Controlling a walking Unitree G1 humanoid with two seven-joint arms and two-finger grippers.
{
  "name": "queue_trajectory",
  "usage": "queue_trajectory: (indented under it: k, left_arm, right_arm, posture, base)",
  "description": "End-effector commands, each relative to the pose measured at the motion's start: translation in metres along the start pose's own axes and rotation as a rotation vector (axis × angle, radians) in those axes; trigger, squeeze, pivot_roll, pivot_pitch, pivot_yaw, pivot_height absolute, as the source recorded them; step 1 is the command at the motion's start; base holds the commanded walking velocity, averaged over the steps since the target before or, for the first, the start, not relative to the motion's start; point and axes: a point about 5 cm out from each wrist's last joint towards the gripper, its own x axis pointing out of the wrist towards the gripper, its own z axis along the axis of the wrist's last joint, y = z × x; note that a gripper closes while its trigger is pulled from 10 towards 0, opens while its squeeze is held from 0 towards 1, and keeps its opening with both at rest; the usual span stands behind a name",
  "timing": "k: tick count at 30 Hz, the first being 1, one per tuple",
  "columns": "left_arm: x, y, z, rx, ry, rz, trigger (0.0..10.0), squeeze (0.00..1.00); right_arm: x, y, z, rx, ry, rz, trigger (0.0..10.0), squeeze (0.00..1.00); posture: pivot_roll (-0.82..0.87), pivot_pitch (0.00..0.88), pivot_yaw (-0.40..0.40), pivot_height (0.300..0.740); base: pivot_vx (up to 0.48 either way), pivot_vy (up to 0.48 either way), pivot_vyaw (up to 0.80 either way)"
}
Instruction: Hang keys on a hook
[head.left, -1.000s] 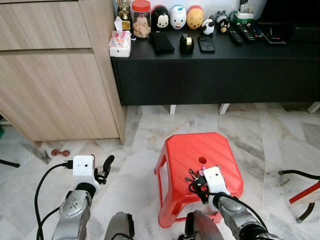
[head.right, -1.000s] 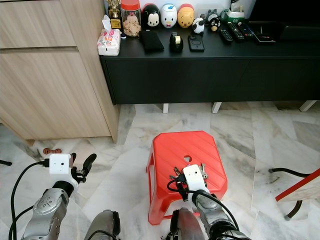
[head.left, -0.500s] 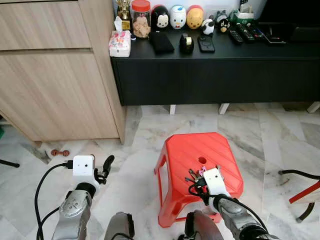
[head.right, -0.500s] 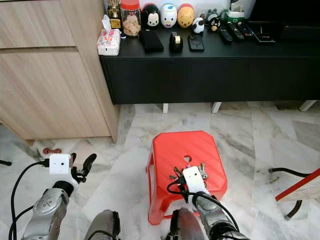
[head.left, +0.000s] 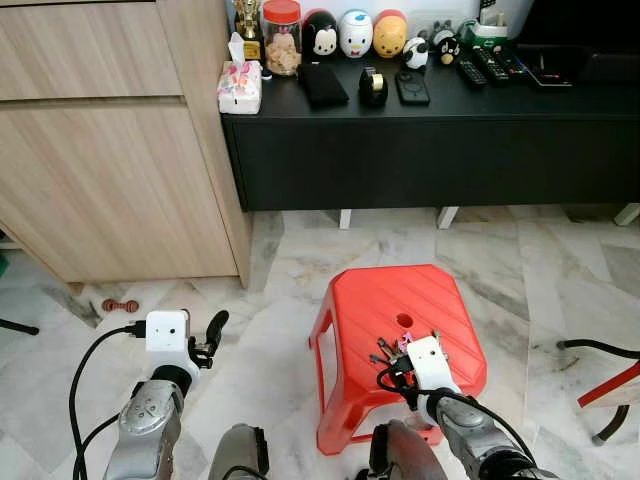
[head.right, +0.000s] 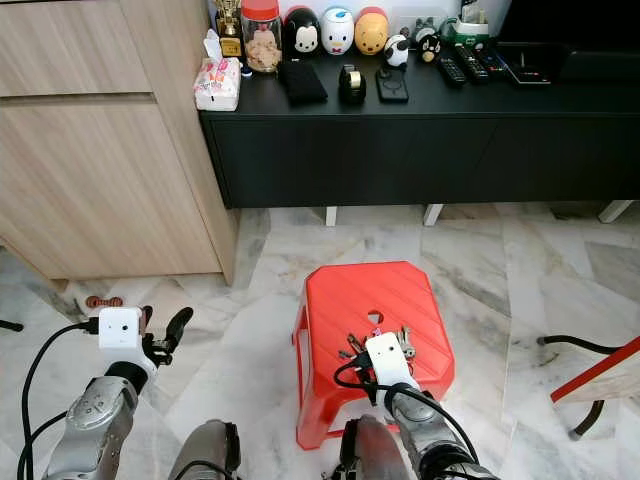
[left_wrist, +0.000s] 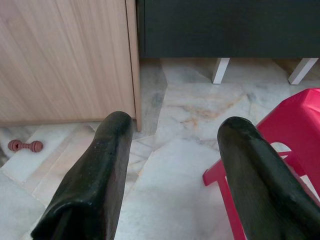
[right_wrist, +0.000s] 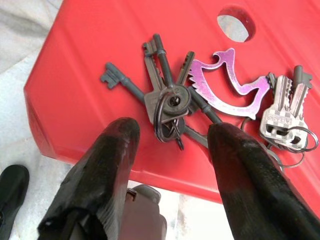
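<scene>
The keys (right_wrist: 185, 107) were seen lying on the red stool (head.left: 380, 300) near its hole. The right gripper (right_wrist: 172, 150) was held just above them, jaws spread, nothing gripped. Key detail was given by the right wrist view. The left gripper (left_wrist: 172, 165) was seen open over the floor (left_wrist: 185, 105).

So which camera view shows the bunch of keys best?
The right wrist view: the bunch of keys lies spread on the red stool, between the open right gripper fingers. The eye views show it small, partly behind the wrist camera.
</scene>
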Motion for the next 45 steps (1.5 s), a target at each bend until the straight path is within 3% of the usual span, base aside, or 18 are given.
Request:
queue_trajectory:
  k: [1, 4, 5, 6, 7, 8, 13, 14, 15, 16, 17, 18, 19, 40, 41, 42, 43, 45]
  left_arm:
    - [-0.0022, -0.0008, -0.0030, -0.008, 0.012, 0.002, 10.0, 0.00]
    - [-0.0022, -0.0008, -0.0030, -0.009, 0.012, 0.002, 10.0, 0.00]
    - [-0.0023, -0.0006, -0.0029, -0.009, 0.011, 0.003, 10.0, 0.00]
    - [-0.0023, -0.0006, -0.0029, -0.009, 0.011, 0.003, 10.0, 0.00]
    - [-0.0025, -0.0004, -0.0029, -0.009, 0.010, 0.004, 10.0, 0.00]
    - [-0.0025, -0.0002, -0.0028, -0.010, 0.009, 0.004, 10.0, 0.00]
    - [-0.0027, 0.0000, -0.0027, -0.010, 0.008, 0.004, 10.0, 0.00]
    - [-0.0027, 0.0000, -0.0027, -0.010, 0.008, 0.004, 10.0, 0.00]
    - [-0.0027, -0.0001, -0.0027, -0.010, 0.007, 0.004, 10.0, 0.00]
    - [-0.0027, -0.0001, -0.0027, -0.010, 0.007, 0.004, 10.0, 0.00]
    - [-0.0026, 0.0000, -0.0026, -0.010, 0.007, 0.005, 10.0, 0.00]
    - [-0.0027, 0.0000, -0.0026, -0.010, 0.006, 0.006, 10.0, 0.00]
    - [-0.0027, 0.0000, -0.0026, -0.010, 0.006, 0.007, 10.0, 0.00]
    - [-0.0034, 0.0006, -0.0012, -0.010, -0.005, 0.014, 10.0, 0.00]
    - [-0.0034, 0.0006, -0.0011, -0.010, -0.005, 0.014, 10.0, 0.00]
    - [-0.0034, 0.0006, -0.0011, -0.010, -0.005, 0.014, 10.0, 0.00]
    - [-0.0033, 0.0006, -0.0010, -0.010, -0.005, 0.014, 10.0, 0.00]
    - [-0.0033, 0.0006, -0.0009, -0.010, -0.006, 0.014, 10.0, 0.00]
  right_arm:
    - [-0.0013, 0.0006, -0.0064, -0.002, 0.018, 0.007, 5.9, 0.00]
    - [-0.0013, 0.0005, -0.0064, -0.003, 0.018, 0.008, 5.9, 0.00]
    - [-0.0014, 0.0002, -0.0067, -0.002, 0.021, 0.010, 2.6, 0.00]
    - [-0.0014, 0.0002, -0.0067, -0.002, 0.021, 0.010, 2.6, 0.00]
    - [-0.0015, -0.0001, -0.0069, -0.003, 0.023, 0.011, 8.9, 0.00]
    - [-0.0016, -0.0006, -0.0073, -0.003, 0.026, 0.012, 10.0, 0.00]
    - [-0.0019, -0.0014, -0.0081, -0.005, 0.029, 0.011, 10.0, 0.00]
    - [-0.0021, -0.0018, -0.0089, -0.006, 0.031, 0.010, 7.1, 0.00]
    - [-0.0024, -0.0022, -0.0096, -0.007, 0.032, 0.009, 2.4, 0.00]
    - [-0.0026, -0.0024, -0.0101, -0.007, 0.033, 0.009, 2.4, 0.00]
    - [-0.0029, -0.0028, -0.0110, -0.006, 0.034, 0.009, 1.0, 0.00]
    - [-0.0030, -0.0029, -0.0113, -0.006, 0.035, 0.009, 3.6, 0.00]
    - [-0.0031, -0.0030, -0.0116, -0.007, 0.036, 0.009, 10.0, 0.00]
    - [-0.0035, -0.0035, -0.0094, 0.002, 0.002, 0.015, 10.0, 0.00]
    - [-0.0034, -0.0034, -0.0093, 0.002, 0.002, 0.016, 7.6, 0.00]
    - [-0.0034, -0.0034, -0.0093, 0.002, 0.002, 0.016, 7.6, 0.00]
    - [-0.0033, -0.0033, -0.0089, 0.000, 0.001, 0.017, 2.5, 0.00]
    - [-0.0033, -0.0033, -0.0088, -0.001, 0.000, 0.018, 2.5, 0.00]
  posture:
    - [0.20, 0.166, -0.056, 0.630]
    - [0.20, 0.166, -0.056, 0.630]
    - [0.20, 0.167, -0.056, 0.630]
    - [0.20, 0.167, -0.056, 0.630]
    - [0.20, 0.166, -0.055, 0.630]
    - [0.20, 0.167, -0.055, 0.630]
    - [0.20, 0.167, -0.055, 0.630]
    - [0.20, 0.167, -0.054, 0.630]
    - [0.20, 0.166, -0.055, 0.630]
    - [0.20, 0.167, -0.055, 0.630]
    - [0.20, 0.167, -0.055, 0.630]
    - [0.20, 0.167, -0.055, 0.630]
    - [0.20, 0.167, -0.055, 0.630]
    - [0.20, 0.167, -0.057, 0.630]
    - [0.20, 0.167, -0.057, 0.630]
    - [0.20, 0.167, -0.057, 0.630]
    - [0.20, 0.167, -0.057, 0.630]
    - [0.20, 0.167, -0.057, 0.630]
  base:
    - [0.000, 0.000, 0.00]
    - [0.000, 0.000, 0.00]
    - [0.000, 0.000, 0.00]
    - [0.000, 0.000, 0.00]
    - [0.000, 0.000, 0.00]
    - [0.000, 0.000, 0.00]
    - [0.000, 0.000, 0.00]
    - [0.000, 0.000, 0.00]
    - [0.000, 0.000, 0.00]
    - [0.000, 0.000, 0.00]
    - [0.000, 0.000, 0.00]
    - [0.000, 0.000, 0.00]
    - [0.000, 0.000, 0.00]
    - [0.000, 0.000, 0.00]
    - [0.000, 0.000, 0.00]
    - [0.000, 0.000, 0.00]
    - [0.000, 0.000, 0.00]
    - [0.000, 0.000, 0.00]
